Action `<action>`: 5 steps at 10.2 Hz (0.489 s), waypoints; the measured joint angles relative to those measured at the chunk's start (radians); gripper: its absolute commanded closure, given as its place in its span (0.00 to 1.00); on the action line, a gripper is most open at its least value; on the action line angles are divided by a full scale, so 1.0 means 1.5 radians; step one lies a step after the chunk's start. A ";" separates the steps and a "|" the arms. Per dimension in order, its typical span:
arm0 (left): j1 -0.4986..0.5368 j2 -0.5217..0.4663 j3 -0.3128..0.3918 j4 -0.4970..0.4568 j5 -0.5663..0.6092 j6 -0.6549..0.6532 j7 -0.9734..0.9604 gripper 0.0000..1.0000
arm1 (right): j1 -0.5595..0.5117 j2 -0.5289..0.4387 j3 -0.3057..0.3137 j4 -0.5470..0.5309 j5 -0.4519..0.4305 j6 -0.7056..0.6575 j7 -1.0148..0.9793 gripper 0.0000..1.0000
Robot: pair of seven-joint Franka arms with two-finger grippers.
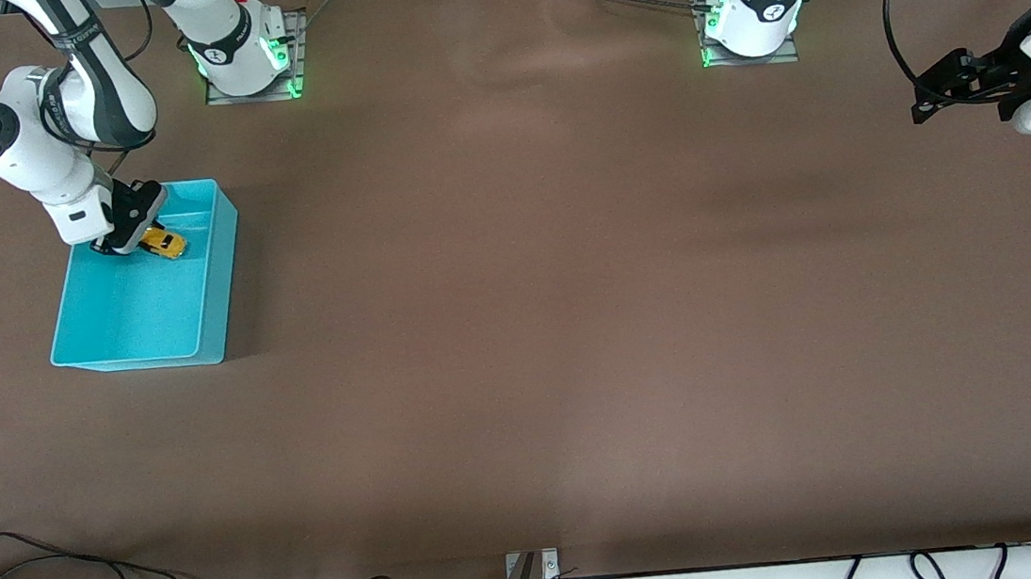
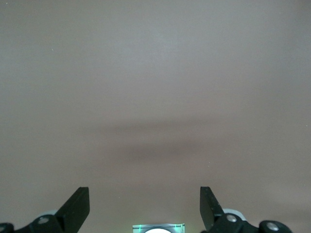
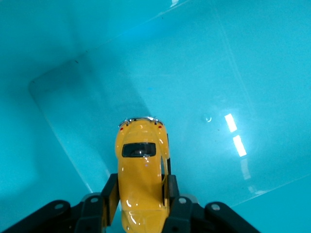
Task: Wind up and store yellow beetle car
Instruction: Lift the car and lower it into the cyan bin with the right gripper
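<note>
2 grippers face you. Your right gripper [image 1: 135, 237] reaches into the turquoise bin [image 1: 212, 300] at the right arm's end of the tabletop [image 1: 575, 321], its fingers [image 3: 110, 194] clamped on the sides of the yellow beetle car [image 3: 141, 170], held above the bin's floor. Your left gripper [image 1: 932, 93] waits over bare tabletop at the left arm's end, fingers [image 2: 77, 206] spread wide and holding nothing.

"That car [image 3: 142, 170] looks like glossy painted stuff, yellow, with light glinting off its roof."

"And the bin [image 1: 206, 300] is smooth, shiny turquoise plastic. The desk [image 1: 575, 321] is matt brown, cloth-like; the fingers [image 3: 108, 194] are dull black."
</note>
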 measured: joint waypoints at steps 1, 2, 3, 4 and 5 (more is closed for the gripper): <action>0.000 0.000 0.000 0.000 0.000 0.000 0.000 0.00 | 0.000 0.007 0.000 0.000 0.000 0.004 0.000 1.00; 0.000 0.000 0.000 0.000 0.000 0.000 0.000 0.00 | 0.000 0.013 0.000 0.000 0.000 0.006 0.000 1.00; 0.000 0.000 0.000 0.000 0.000 0.000 0.000 0.00 | 0.000 0.017 0.000 0.000 0.000 0.008 0.000 0.90; 0.000 0.000 -0.001 0.000 0.000 0.000 0.000 0.00 | 0.000 0.019 0.000 0.000 0.000 0.009 0.000 0.63; -0.001 0.000 -0.003 0.000 0.000 0.000 0.000 0.00 | 0.000 0.019 0.000 0.000 0.000 0.009 0.000 0.45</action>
